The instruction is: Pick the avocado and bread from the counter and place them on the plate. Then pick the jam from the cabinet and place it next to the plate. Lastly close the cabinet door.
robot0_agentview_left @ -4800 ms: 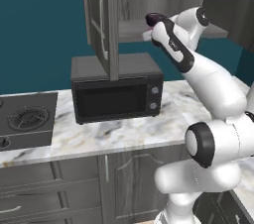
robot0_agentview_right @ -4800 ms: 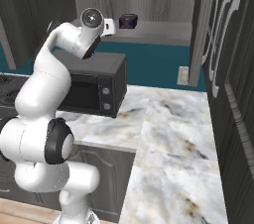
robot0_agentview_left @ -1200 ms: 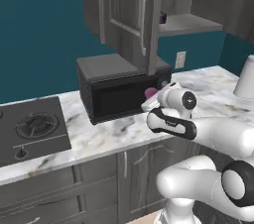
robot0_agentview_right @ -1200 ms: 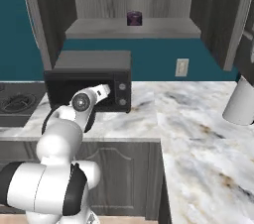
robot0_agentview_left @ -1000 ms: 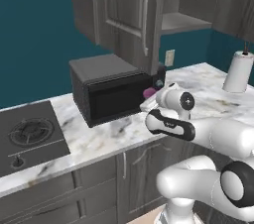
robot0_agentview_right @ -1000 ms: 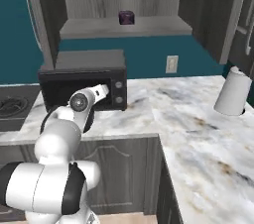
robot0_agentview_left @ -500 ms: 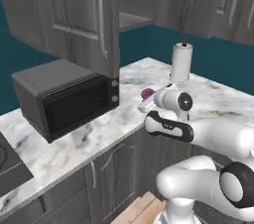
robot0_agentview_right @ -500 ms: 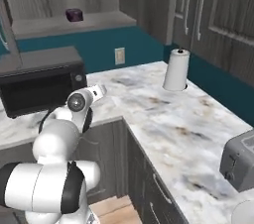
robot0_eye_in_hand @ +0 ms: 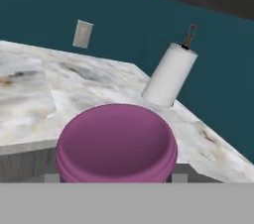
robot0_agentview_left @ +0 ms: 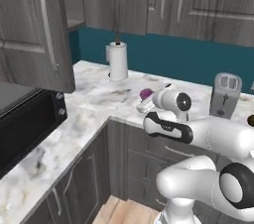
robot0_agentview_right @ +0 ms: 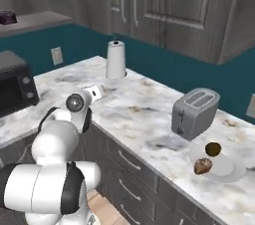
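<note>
The hand grasps the purple-lidded jam above the tabletop; paper-towel roll beyond, toaster right, avocado and bread on the plate.

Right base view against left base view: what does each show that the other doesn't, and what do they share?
Right base view: the plate holding avocado and bread. Left base view: the open cabinet door and the purple jam in the gripper. Both: the counter, paper towel roll, toaster and microwave.
</note>
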Controlling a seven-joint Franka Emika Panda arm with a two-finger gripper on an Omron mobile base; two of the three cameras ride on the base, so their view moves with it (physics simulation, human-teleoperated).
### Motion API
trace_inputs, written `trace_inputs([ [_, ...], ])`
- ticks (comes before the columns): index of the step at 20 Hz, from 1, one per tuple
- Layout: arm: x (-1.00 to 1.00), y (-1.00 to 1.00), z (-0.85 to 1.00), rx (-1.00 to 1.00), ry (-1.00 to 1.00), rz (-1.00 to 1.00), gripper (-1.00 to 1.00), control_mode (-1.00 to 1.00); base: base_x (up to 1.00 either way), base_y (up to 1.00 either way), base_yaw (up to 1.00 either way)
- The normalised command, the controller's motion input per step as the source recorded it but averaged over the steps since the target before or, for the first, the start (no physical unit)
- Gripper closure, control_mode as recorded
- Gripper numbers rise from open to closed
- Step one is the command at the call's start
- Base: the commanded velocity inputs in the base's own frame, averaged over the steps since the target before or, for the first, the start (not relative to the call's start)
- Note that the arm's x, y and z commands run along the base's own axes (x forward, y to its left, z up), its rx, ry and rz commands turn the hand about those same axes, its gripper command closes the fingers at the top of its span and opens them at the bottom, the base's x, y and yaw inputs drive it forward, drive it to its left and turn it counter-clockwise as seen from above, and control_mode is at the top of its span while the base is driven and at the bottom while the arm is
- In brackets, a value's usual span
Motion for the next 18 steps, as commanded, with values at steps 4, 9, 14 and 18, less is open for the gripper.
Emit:
trace_inputs([
  [4, 0.0, 0.0, 0.0, 0.0, 0.0, 0.0, 1.0, 1.0, -0.53, 0.0, -0.62],
  [9, 0.0, 0.0, 0.0, 0.0, 0.0, 0.0, 1.0, 1.0, -0.6, 0.0, -0.59],
  [14, 0.0, 0.0, 0.0, 0.0, 0.0, 0.0, 1.0, 1.0, -0.66, 0.0, -0.55],
  [18, 0.0, 0.0, 0.0, 0.0, 0.0, 0.0, 1.0, 1.0, -0.63, 0.0, -0.53],
])
